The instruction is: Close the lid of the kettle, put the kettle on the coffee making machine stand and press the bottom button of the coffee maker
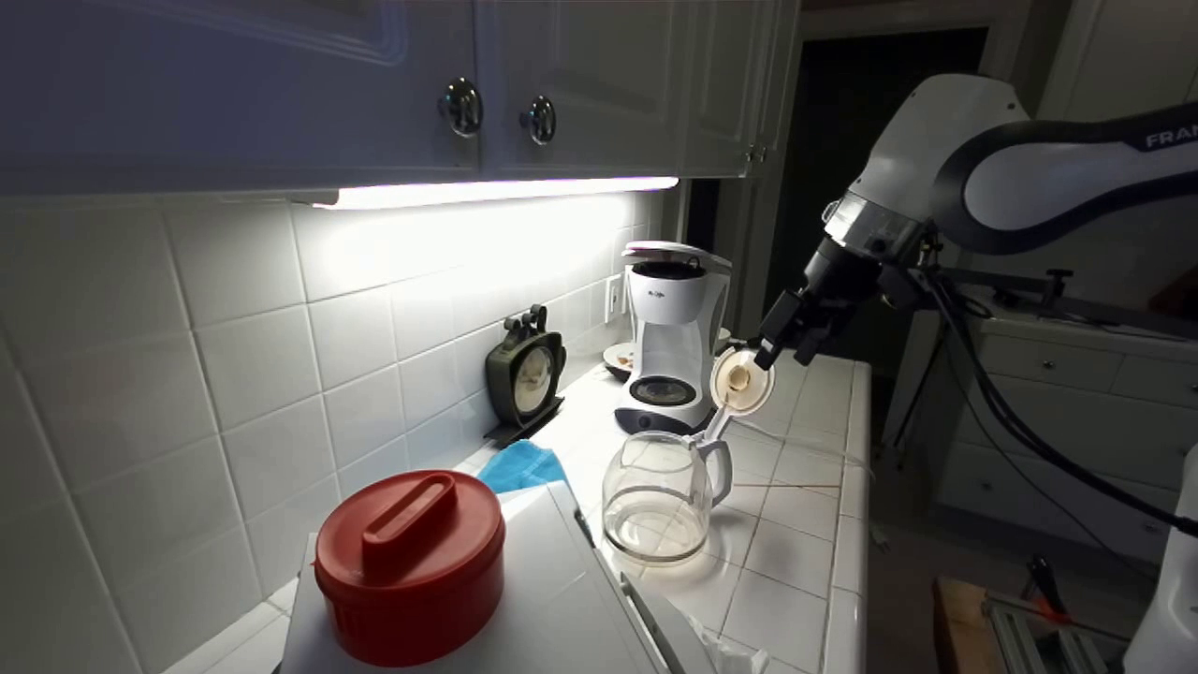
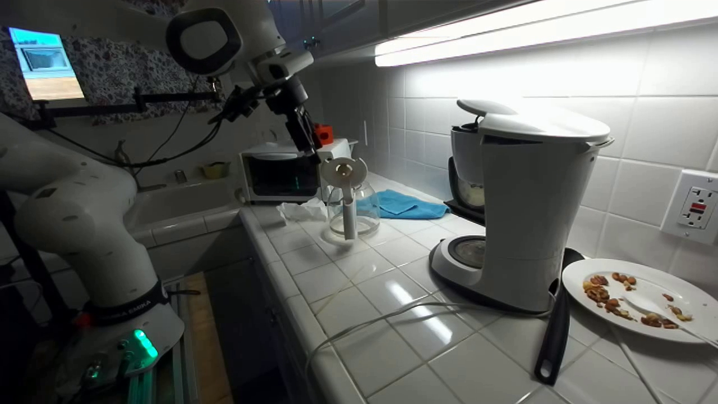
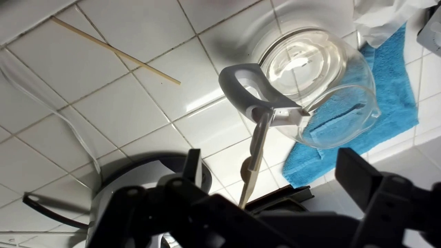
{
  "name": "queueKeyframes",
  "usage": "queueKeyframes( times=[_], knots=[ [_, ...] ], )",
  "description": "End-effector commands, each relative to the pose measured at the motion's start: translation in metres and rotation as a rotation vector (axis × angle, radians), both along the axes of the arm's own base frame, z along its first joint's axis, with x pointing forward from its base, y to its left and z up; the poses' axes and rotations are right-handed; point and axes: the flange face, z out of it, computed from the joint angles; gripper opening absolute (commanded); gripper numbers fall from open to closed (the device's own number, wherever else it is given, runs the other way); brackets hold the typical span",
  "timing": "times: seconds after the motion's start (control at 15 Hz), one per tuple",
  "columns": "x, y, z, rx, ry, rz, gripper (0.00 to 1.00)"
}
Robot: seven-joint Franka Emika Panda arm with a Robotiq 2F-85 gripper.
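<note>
The kettle is a clear glass carafe point(image 1: 658, 505) with a grey handle point(image 3: 241, 86). It stands upright on the tiled counter, and also shows in an exterior view point(image 2: 367, 210). Its pale round lid point(image 1: 742, 382) is open, raised above the handle; the wrist view shows the lid point(image 3: 253, 165) nearly edge-on. My gripper point(image 1: 786, 356) is open and empty, close to the lid's upper edge; contact is unclear. In the wrist view the lid lies between the spread fingers. The white coffee maker point(image 2: 527, 224) has a round stand plate point(image 1: 662, 390) and a dark knob or button point(image 1: 644, 423) on its base.
A blue cloth point(image 2: 412, 205) and crumpled paper point(image 2: 303, 211) lie near the carafe. A wooden stick point(image 3: 117, 51) and a cord point(image 2: 392, 314) cross the counter. A dark framed object point(image 1: 526, 379), a plate of nuts point(image 2: 645, 297) and a red container point(image 1: 412, 562) stand around. Cabinets hang above.
</note>
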Motion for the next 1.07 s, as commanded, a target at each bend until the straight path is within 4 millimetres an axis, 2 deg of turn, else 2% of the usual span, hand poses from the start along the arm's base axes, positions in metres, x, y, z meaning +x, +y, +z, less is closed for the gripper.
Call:
queueKeyframes(
  times=[0.0, 0.33, 0.67, 1.0],
  knots=[
    [0.005, -0.012, -0.011, 0.001, -0.013, 0.011, 1.00],
    [0.027, -0.009, -0.018, 0.006, -0.123, 0.023, 1.00],
    [0.051, 0.010, -0.027, 0.094, -0.208, 0.016, 1.00],
    [0.059, 0.029, -0.024, 0.204, -0.248, 0.020, 1.00]
  ],
)
